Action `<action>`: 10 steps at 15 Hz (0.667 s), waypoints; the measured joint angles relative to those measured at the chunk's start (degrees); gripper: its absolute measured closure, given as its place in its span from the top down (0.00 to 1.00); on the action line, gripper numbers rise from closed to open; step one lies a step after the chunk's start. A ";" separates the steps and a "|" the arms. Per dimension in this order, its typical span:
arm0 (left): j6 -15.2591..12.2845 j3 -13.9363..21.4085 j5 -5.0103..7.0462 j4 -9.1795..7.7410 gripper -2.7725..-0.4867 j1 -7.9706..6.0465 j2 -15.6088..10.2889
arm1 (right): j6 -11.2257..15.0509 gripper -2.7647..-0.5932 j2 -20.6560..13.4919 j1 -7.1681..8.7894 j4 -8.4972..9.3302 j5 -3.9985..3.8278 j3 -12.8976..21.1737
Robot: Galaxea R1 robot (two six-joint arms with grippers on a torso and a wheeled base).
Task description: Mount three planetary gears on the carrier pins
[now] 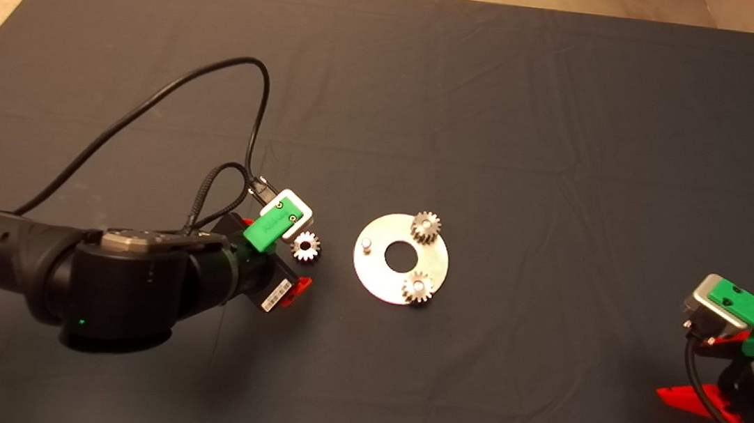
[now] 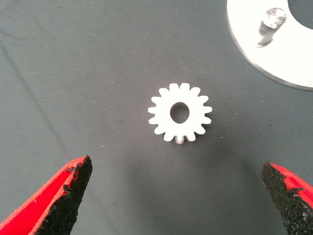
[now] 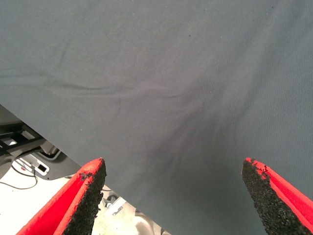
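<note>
A shiny round disc [image 1: 380, 278] with a central hole lies mid-mat. Two planetary gears sit on its carrier pins, one at the far side [image 1: 426, 227] and one at the near side [image 1: 418, 287]. The third pin [image 1: 366, 244] on the disc's left stands bare; it also shows in the left wrist view [image 2: 270, 22]. A third gear [image 1: 306, 246] lies flat on the mat left of the disc; it also shows in the left wrist view [image 2: 180, 112]. My left gripper [image 2: 178, 183] hovers over this gear, open and empty, fingers wide on either side. My right gripper [image 3: 173, 191] is parked at the lower right, open and empty.
The left arm's black cables [image 1: 220, 104] loop over the mat behind the left gripper. The right wrist view shows the mat's edge and floor equipment [image 3: 29, 161] beyond it.
</note>
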 joint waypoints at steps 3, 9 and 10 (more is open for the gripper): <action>0.00 -2.15 -0.45 1.16 0.88 1.52 1.93 | -0.11 0.67 -0.22 0.00 0.00 0.00 0.00; 0.05 -4.42 -1.79 2.67 0.88 2.39 2.43 | -0.44 0.67 -0.79 0.00 0.00 0.01 0.00; 0.06 -5.09 -2.88 2.67 0.88 2.41 2.43 | -0.46 0.67 -0.79 0.00 0.00 -0.02 0.00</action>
